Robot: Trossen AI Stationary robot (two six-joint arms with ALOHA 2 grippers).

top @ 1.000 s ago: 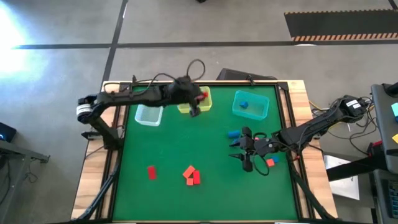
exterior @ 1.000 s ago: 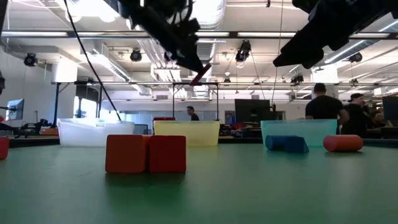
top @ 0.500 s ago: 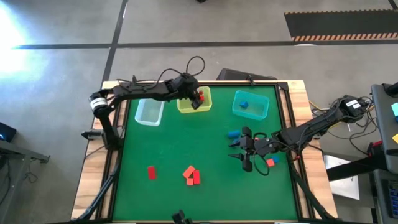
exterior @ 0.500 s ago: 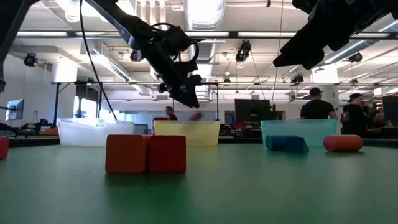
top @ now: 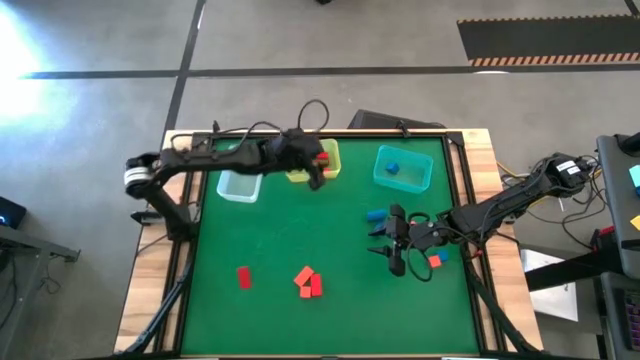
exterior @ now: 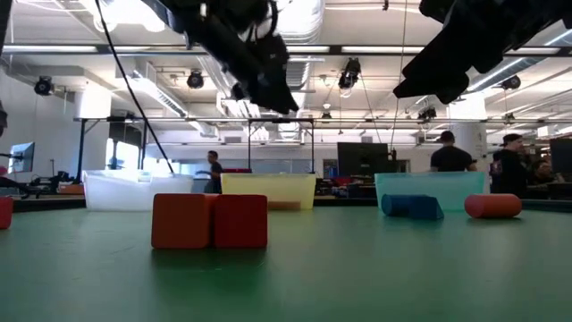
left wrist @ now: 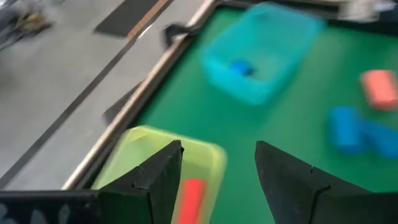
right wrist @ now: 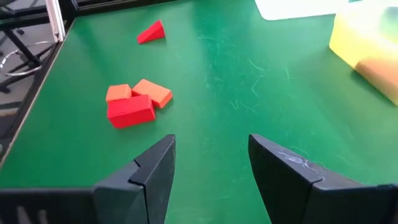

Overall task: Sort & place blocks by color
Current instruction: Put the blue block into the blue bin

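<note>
While the left gripper (top: 313,178) hovers with parted, empty fingers above the near rim of the yellow bin (top: 328,164), a red block (left wrist: 192,198) lies inside that bin. Beside the yellow bin, toward the right arm, a teal bin (top: 403,168) holds one blue block (top: 392,168); on the yellow bin's other side stands a clear bin (top: 238,185). Well in front of the yellow bin, a cluster of red and orange-red blocks (top: 308,281) sits touching on the green table (top: 290,230), with a lone red block (top: 243,277) near it. Below the teal bin, the right gripper (top: 387,240) waits above the mat, fingers apart and holding nothing, just beside a blue block (top: 376,215), with an orange-red block (top: 434,260) next to its arm.
</note>
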